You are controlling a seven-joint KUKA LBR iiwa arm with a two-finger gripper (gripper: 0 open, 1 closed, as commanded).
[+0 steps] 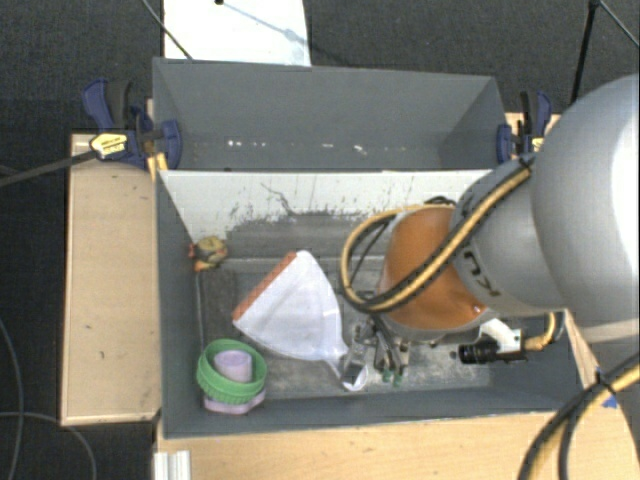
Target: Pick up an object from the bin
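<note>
- White fan-shaped brush-like thing with orange edge, lying mid-floor in grey bin (178, 348).
- Gripper (370, 360) down at its near right corner; openness impossible to tell.
- Green-ringed lilac cup (232, 373) front left.

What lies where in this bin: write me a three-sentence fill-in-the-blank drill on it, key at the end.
1. The ring round the lilac cup is ____.
2. The gripper is by the near tip of the ____ fan-shaped brush-like thing with an orange edge.
3. The small brownish thing lies in the far ____ corner of the bin, as the view shows it.
Missing words: green; white; left.
</note>
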